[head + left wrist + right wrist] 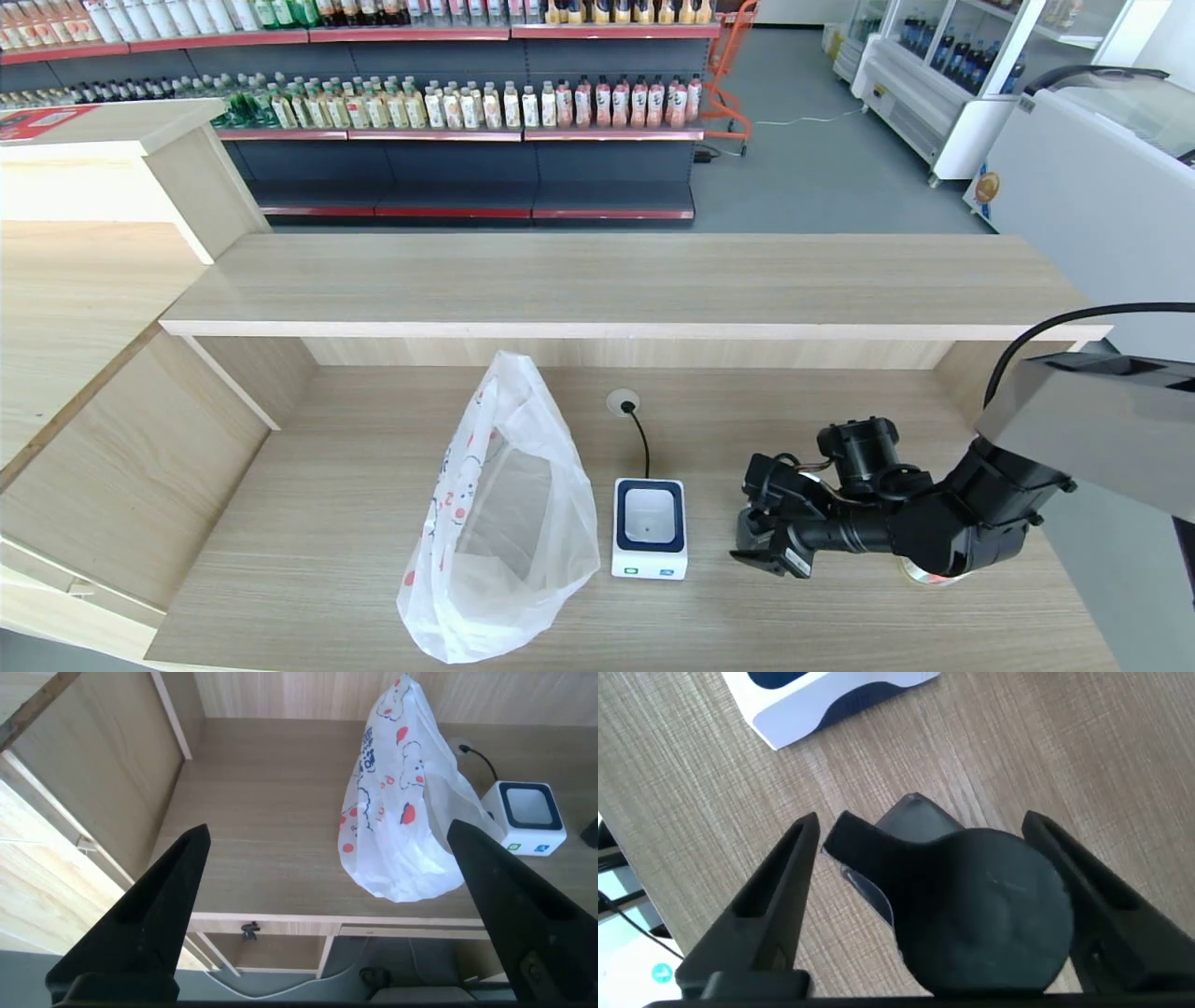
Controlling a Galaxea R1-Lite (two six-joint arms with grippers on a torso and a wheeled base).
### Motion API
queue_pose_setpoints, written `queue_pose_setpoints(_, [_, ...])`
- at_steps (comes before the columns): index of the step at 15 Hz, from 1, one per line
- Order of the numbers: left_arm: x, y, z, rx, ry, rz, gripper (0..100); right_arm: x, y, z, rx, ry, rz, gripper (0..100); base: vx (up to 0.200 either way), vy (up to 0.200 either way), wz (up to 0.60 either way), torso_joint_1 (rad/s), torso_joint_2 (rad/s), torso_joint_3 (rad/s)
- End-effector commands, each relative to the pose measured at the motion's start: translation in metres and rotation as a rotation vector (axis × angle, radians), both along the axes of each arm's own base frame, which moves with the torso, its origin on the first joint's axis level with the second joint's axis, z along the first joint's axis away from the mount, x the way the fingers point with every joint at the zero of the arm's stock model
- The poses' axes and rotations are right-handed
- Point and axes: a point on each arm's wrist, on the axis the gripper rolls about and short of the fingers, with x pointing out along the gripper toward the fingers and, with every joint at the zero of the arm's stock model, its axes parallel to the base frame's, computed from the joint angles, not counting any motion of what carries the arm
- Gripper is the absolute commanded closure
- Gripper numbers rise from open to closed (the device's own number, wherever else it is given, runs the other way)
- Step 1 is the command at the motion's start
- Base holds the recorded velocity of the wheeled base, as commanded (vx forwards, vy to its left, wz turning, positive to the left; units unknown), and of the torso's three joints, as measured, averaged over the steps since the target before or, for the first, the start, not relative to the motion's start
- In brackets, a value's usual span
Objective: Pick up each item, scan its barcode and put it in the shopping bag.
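Now, with the right fingers [771,901] spread either side of the dark, rounded item [990,905] and not yet clamped on it, centre first: judge the gap wider on one side, so shift across until even, then close slowly and lift straight off the counter [691,784]. Keep whichever face carries the barcode free for the scanner [822,700] just beside. Leave the left fingers [159,905], wide apart and holding nothing, out beyond the bag [402,812]. Trust the right wrist view for finger-to-item spacing, hidden under the arm in the head view; take from the head view the order along the counter: bag, scanner, arm.
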Motion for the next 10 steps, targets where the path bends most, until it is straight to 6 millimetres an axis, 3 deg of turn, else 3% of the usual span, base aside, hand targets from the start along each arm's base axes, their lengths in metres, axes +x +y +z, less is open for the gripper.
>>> queue_pose_setpoints(1, [0.000,0.000,0.000,-0.001,-0.001,0.000,0,0.000,0.004,0.003,0.006,-0.002,0.002,100,0.000,0.000,0.00,0.000,0.00,0.000])
queue_pose_setpoints(4, [0.000,0.000,0.000,-0.001,-0.001,0.000,0,-0.006,-0.002,0.016,0.027,-0.018,-0.025,100,0.000,0.000,0.00,0.000,0.00,0.000])
queue_pose_setpoints(7, [0.000,0.000,0.000,-0.001,-0.001,0.000,0,-0.024,-0.015,0.019,0.018,0.014,-0.047,100,0.000,0.000,0.00,0.000,0.00,0.000])
queue_pose_setpoints(9, [0.000,0.000,0.000,-0.001,-0.001,0.000,0,-0.030,-0.023,0.038,0.052,-0.041,-0.081,100,0.000,0.000,0.00,0.000,0.00,0.000])
queue_pose_setpoints(10, [0.000,0.000,0.000,-0.001,-0.001,0.000,0,-0.036,-0.036,0.075,0.174,-0.098,-0.198,100,0.000,0.000,0.00,0.000,0.00,0.000])
